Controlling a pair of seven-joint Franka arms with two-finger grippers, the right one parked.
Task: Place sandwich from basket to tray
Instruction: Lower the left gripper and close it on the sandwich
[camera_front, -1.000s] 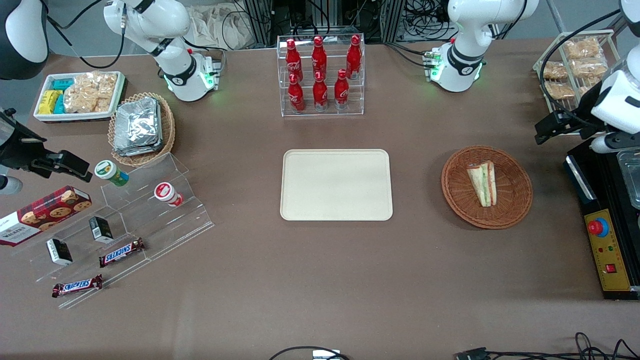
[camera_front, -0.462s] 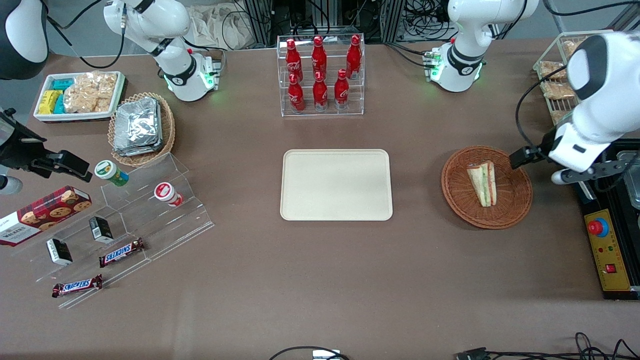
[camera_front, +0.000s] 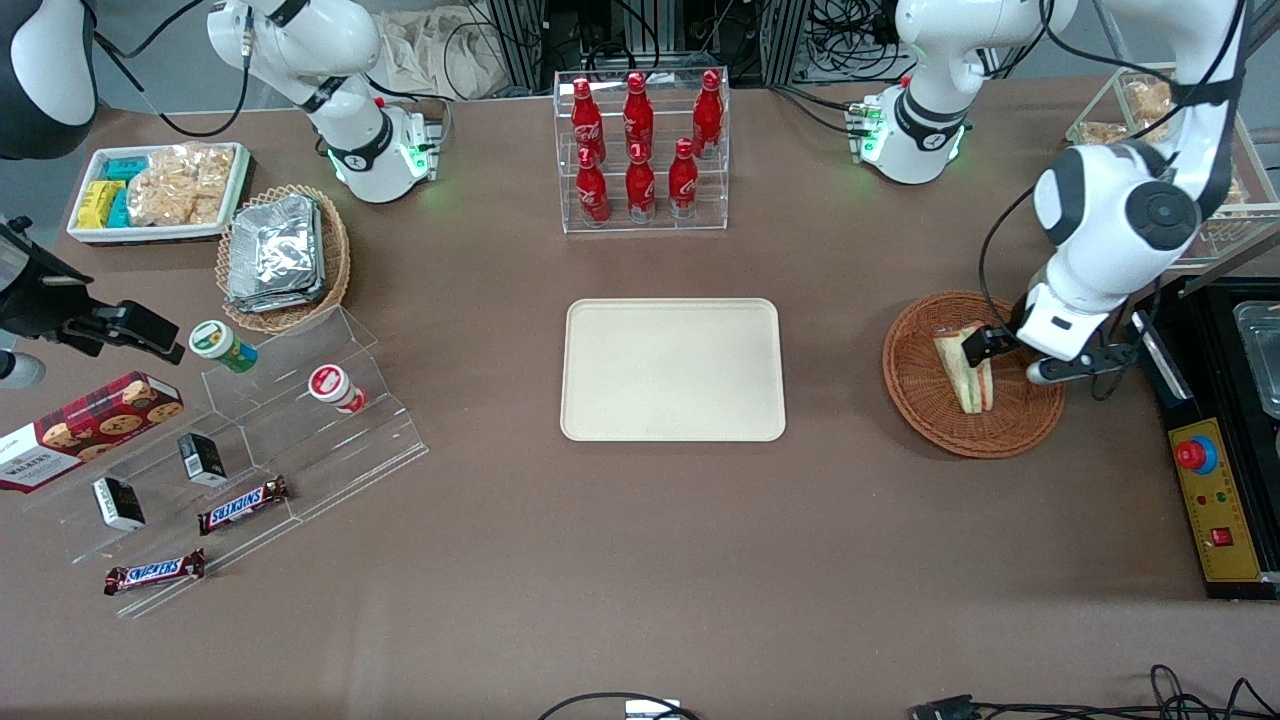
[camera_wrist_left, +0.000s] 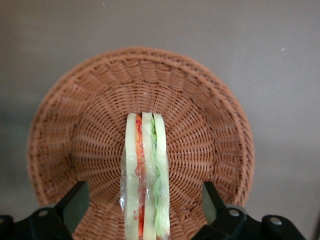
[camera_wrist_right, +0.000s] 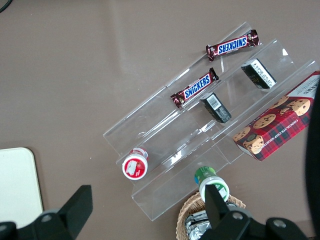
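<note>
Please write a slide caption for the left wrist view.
Open gripper above the sandwich in the basket.

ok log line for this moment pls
phase: pre-grasp | gripper: open, over basket, fingers straddling sandwich | sandwich: in basket | tray: bare

Working left arm (camera_front: 1110, 225) reaches in from the working arm's end of the tabletop, forearm angled downward and wrist bent toward the table's centre, its white elbow joint raised above the wrist. The gripper (camera_front: 985, 345) points down above the table surface, partway between the edge nearest the front camera and the edge with the arm bases. Seen from the left wrist, the two dark fingers (camera_wrist_left: 75, 202) stand spread wide apart, with nothing clamped between them.
</note>
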